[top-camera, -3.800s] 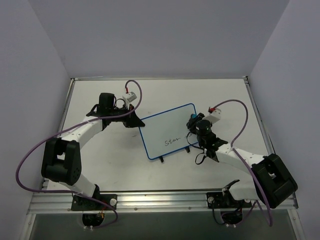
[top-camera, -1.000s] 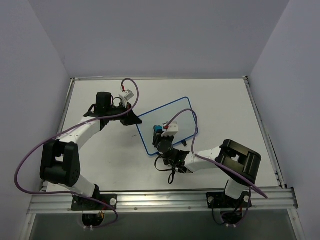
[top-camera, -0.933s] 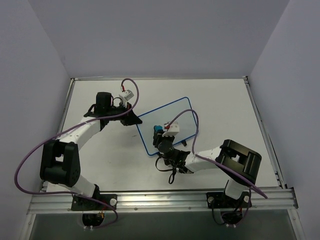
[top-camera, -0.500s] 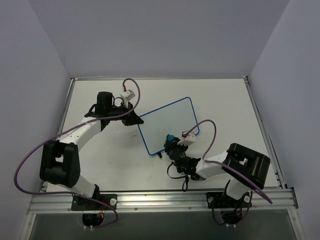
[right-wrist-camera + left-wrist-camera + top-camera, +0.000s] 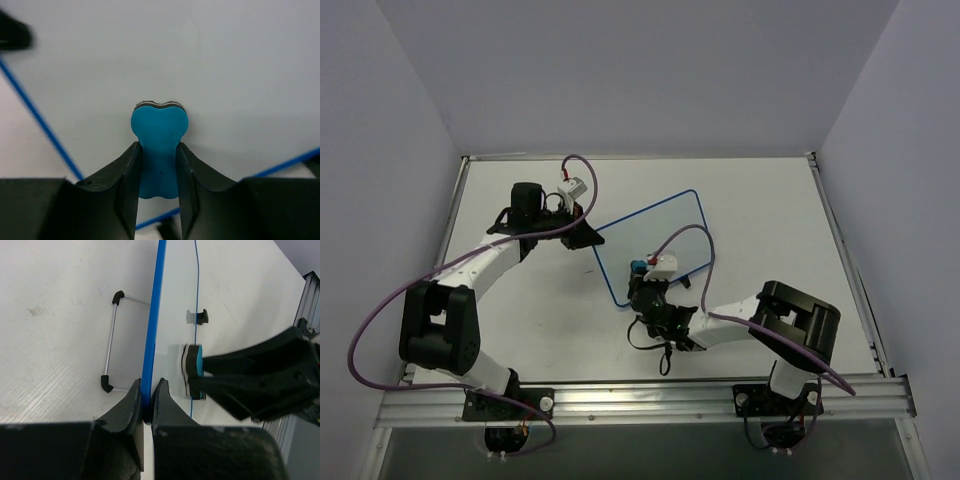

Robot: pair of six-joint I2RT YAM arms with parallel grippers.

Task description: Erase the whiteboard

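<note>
The whiteboard lies tilted in the middle of the table, white with a thin blue rim, its face bare of writing. My left gripper is shut on its left blue rim. My right gripper is shut on a small blue eraser and presses it onto the board's face near the lower left corner. The eraser also shows in the left wrist view, flat against the board. In the right wrist view the board fills the frame, clean.
The board's wire stand with black feet rests on the white table behind the board. Grey walls close in the table on three sides. A metal rail runs along the near edge. Purple cables loop over both arms.
The handwriting seen earlier is gone. My right gripper with the eraser swung to the board's lower edge, then back left to the lower left part. The left gripper kept its hold.
</note>
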